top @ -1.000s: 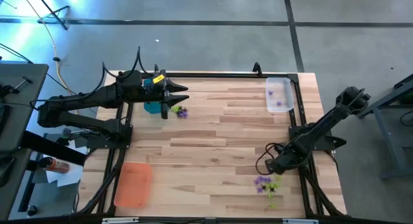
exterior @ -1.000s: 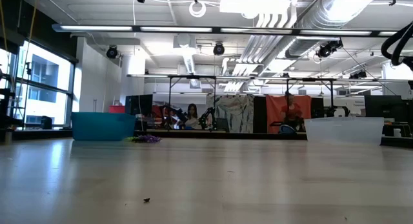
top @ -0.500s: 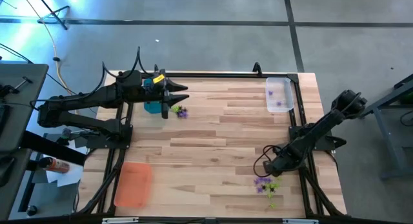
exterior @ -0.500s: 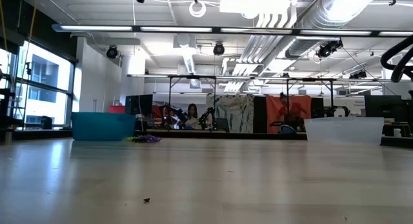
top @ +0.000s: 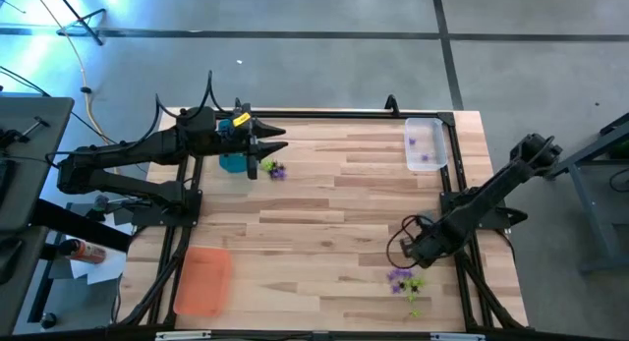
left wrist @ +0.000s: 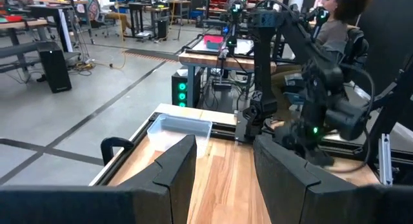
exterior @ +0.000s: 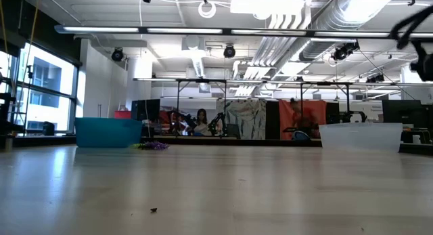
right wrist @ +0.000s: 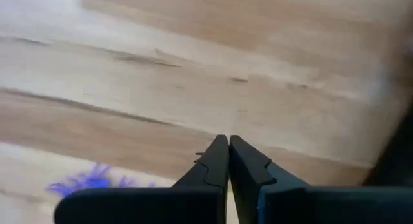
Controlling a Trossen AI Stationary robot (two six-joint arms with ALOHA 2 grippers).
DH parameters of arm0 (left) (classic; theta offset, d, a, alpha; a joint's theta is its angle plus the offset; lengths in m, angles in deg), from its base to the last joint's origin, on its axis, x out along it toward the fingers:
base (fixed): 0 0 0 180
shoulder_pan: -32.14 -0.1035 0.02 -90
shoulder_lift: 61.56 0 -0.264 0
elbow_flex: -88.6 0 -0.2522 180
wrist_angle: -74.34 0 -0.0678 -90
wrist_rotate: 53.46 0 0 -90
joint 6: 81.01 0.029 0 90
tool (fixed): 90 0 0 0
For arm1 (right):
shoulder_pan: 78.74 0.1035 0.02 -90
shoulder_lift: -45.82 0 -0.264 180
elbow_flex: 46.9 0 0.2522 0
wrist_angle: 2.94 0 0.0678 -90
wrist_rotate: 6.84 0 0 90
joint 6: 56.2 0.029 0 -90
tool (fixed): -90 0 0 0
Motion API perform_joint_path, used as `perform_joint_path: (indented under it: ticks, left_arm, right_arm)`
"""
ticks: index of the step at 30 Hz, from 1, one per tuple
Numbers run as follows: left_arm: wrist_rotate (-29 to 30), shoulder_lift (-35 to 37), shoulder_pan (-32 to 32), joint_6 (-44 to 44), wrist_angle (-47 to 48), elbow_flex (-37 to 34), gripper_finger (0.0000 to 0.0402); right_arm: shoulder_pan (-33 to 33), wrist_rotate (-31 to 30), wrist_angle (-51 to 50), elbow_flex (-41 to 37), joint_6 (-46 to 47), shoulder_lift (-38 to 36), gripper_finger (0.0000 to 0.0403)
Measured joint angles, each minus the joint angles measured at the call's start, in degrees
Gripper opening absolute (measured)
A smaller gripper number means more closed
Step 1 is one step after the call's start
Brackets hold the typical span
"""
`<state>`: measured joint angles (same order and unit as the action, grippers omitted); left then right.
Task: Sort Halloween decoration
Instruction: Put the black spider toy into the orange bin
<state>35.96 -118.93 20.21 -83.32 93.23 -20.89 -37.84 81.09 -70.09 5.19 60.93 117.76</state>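
1. The right gripper (right wrist: 223,141) has its fingertips pressed together with thin dark legs of a small black piece sticking out from between them; it points down at bare wood, with a blurred purple trinket (right wrist: 90,179) close by.
2. In the high view the right gripper (top: 411,251) hangs over the table's (top: 334,233) 4 o'clock area, just above a cluster of purple and lime green trinkets (top: 405,281) lying on the wood at its 6 o'clock.
3. The left gripper (left wrist: 222,179) has its fingers spread, a clear gap between them and nothing held.
4. From above, the left gripper (top: 267,150) sits at the table's 10 o'clock, over the teal tray (top: 232,161); a small purple and green pile (top: 277,170) lies just beside its tips.
5. The clear tray (top: 426,144) stands at 2 o'clock holding a few purple pieces (top: 424,157).
6. The orange tray (top: 202,279) lies at 7 o'clock.
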Motion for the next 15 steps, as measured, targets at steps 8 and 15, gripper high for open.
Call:
perform_joint_path:
  ticks: [8,15]
  left_arm:
    - [0.01,-0.01,-0.92,0.00,-0.49,0.00,0.0140]
    - [0.00,-0.06,-0.92,0.00,-0.29,0.00,0.0140]
  right_arm:
    - [-0.30,-21.44,-15.97,7.52,1.18,-12.33,0.0001]
    - [-4.37,-39.30,-10.25,11.20,-14.56,-17.47,0.0000]
